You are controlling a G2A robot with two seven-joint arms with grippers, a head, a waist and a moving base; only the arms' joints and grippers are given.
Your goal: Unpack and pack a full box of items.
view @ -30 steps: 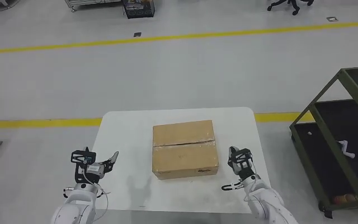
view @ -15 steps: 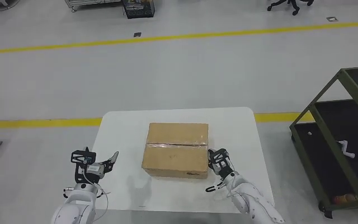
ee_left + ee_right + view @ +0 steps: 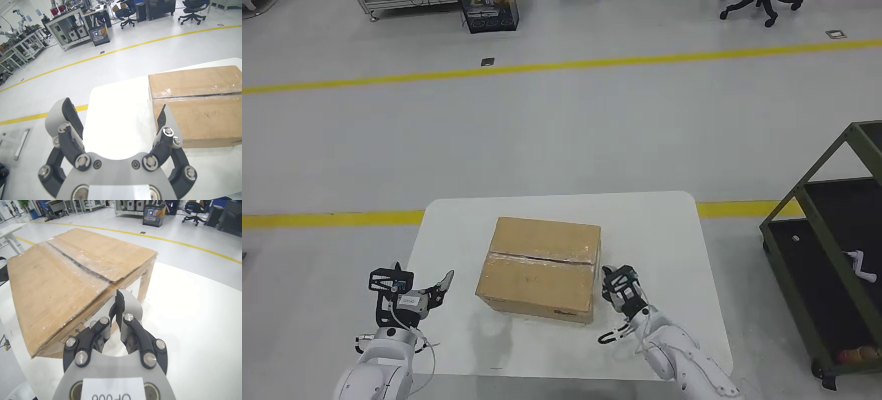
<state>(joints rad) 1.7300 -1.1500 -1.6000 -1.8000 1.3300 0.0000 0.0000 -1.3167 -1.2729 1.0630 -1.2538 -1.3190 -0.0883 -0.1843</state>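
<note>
"Cardboard box, flaps down and taped, sits a little skewed near the middle of the tabletop in the top view. Where are the arms?"

"The left tool hangs by the tabletop's near left corner, well apart from the box. The right tool is right up against the box's right end."

"Touching?"

"From above it looks so, though I can't be sure. In the left wrist view, the left tool has its fingers spread wide with nothing between them, above the tabletop. The box stands ahead and to one side, one end face turned toward it. I'd guess it is parked there to brace that end if the box slides."

"And the right wrist view?"

"The right tool has its fingers pressed together and grips nothing. The tips are at the end face of the box, just under the flap edge. Fingers held together make a blunt pusher, which would explain the pose."

"What about the tape?"

"Clear, and it runs unbroken along the centre seam. Unpacking hasn't begun, and the seam has to be opened first."
</note>
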